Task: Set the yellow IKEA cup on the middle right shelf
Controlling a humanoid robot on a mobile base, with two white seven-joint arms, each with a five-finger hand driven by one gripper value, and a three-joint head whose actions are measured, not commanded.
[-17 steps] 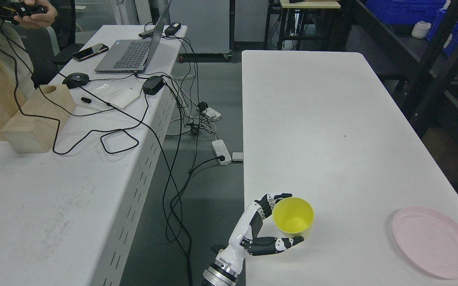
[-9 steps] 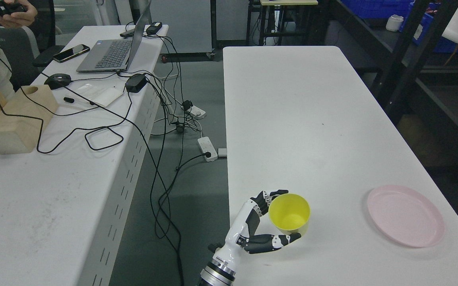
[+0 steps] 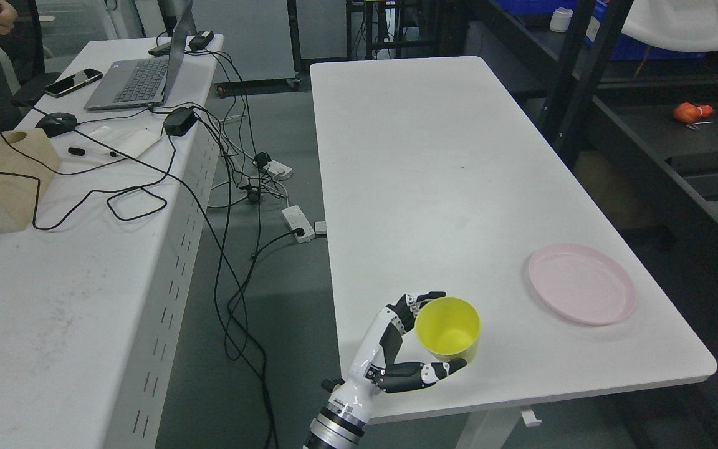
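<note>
The white table point(image 3: 459, 187) filled the middle of the head view, and to its right stood the dark shelf rack point(image 3: 695, 162), well apart from the table's near left corner where the work was. A pink plate point(image 3: 582, 292) lay on the table toward the right edge, between that corner and the rack.

The yellow cup point(image 3: 448, 328) was held above the table near its front left corner, mouth open to the ceiling, so its long axis ran straight up. The left hand point(image 3: 406, 349) sat just to the cup's left, its arm rising from the bottom edge. Its fingers point(image 3: 424, 298) curled round the far side of the rim while the thumb point(image 3: 424, 375) reached under the near side, so the cup sat inside the hand's curve, to the right of the palm. The hand looked closed around the cup, though whether it pressed firmly could not be told. No right hand showed.

By my judgement the cup was held and ready to be carried, and the shelf lay to the right, across the table's width, so the left arm would need the base to turn or move that way.
</note>
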